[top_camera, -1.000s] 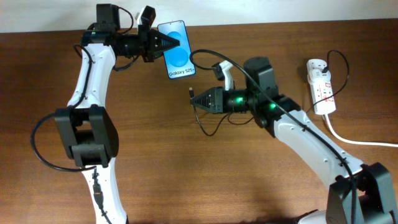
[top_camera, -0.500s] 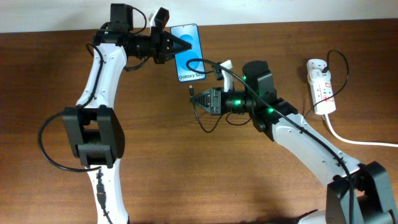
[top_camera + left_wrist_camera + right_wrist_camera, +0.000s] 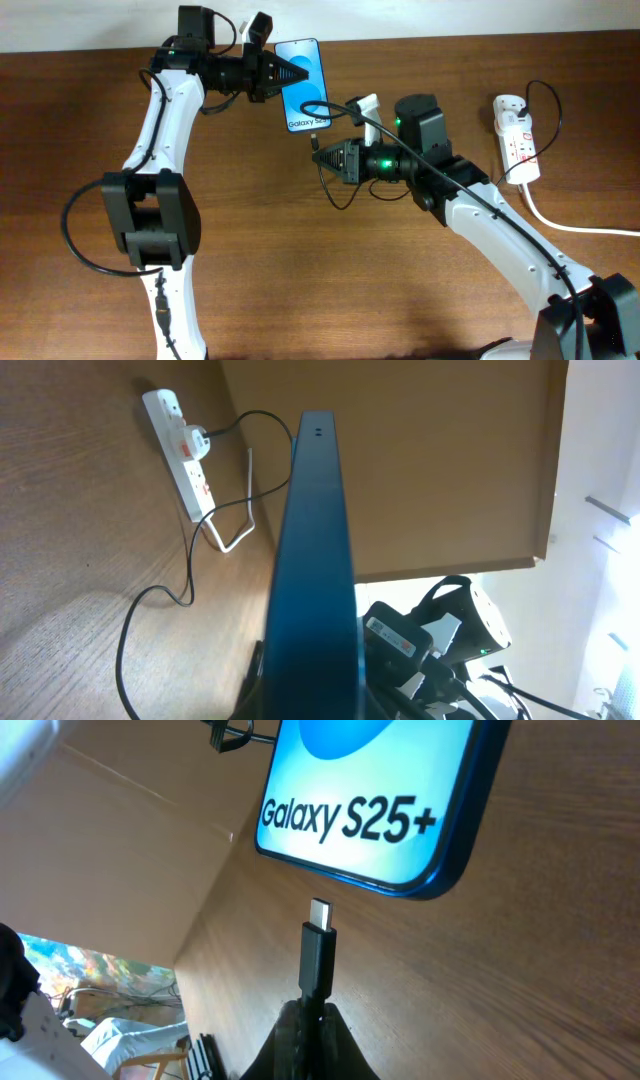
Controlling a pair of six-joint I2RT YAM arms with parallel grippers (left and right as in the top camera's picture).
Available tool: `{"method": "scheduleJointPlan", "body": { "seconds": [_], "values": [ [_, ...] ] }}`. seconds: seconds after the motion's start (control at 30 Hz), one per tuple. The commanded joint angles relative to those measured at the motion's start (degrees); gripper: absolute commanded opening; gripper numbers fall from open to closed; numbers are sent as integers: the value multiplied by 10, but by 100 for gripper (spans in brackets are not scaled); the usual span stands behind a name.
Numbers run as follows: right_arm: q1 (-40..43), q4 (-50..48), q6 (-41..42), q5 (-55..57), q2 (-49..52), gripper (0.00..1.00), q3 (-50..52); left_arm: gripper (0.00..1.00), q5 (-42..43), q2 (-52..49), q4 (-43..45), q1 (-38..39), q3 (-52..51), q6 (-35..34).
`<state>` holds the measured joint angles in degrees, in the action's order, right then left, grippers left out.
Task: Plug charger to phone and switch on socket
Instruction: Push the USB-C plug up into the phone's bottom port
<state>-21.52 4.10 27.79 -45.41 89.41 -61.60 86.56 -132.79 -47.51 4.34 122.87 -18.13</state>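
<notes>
My left gripper (image 3: 290,72) is shut on the phone (image 3: 308,95), a blue-screened smartphone with "Galaxy" text, held above the table at the back. It shows edge-on in the left wrist view (image 3: 312,560). My right gripper (image 3: 330,160) is shut on the charger (image 3: 318,147), a thin black cable. Its connector tip (image 3: 319,915) points at the phone's bottom edge (image 3: 400,885) with a small gap between them. The socket (image 3: 517,140), a white power strip with red switches, lies at the right and also shows in the left wrist view (image 3: 185,455).
A thick white cord (image 3: 580,228) runs from the socket toward the right edge. The black cable (image 3: 335,200) loops from the socket's plug (image 3: 545,95) and hangs under my right gripper. A cardboard wall (image 3: 420,460) stands at the right side of the table.
My left gripper carried the phone to the right and then held still. My right gripper moved the connector tip up toward the phone's bottom edge.
</notes>
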Motion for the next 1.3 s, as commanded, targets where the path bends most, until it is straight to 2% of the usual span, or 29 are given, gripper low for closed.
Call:
{"method": "scheduleJointPlan", "body": {
  "seconds": [0.0,1.03,1.07,1.1,1.17,1.27],
  "values": [
    [2,-16,-10,5,-13,4,-14,0,16,3,1,-3,7,11],
    [18,-53,27,26,-9,4,-14,0,5,3,5,31,7,-4],
    [18,-49,27,26,-9,12,-14,0,4,3,6,26,7,-4],
    [18,-38,27,26,-9,35,-14,0,4,3,6,16,7,-4],
    [18,-23,27,26,-9,52,-14,0,1,3,5,-4,7,-4],
    [17,-21,27,19,-9,56,-14,0,-67,3,5,-23,7,-4]
  ]
}}
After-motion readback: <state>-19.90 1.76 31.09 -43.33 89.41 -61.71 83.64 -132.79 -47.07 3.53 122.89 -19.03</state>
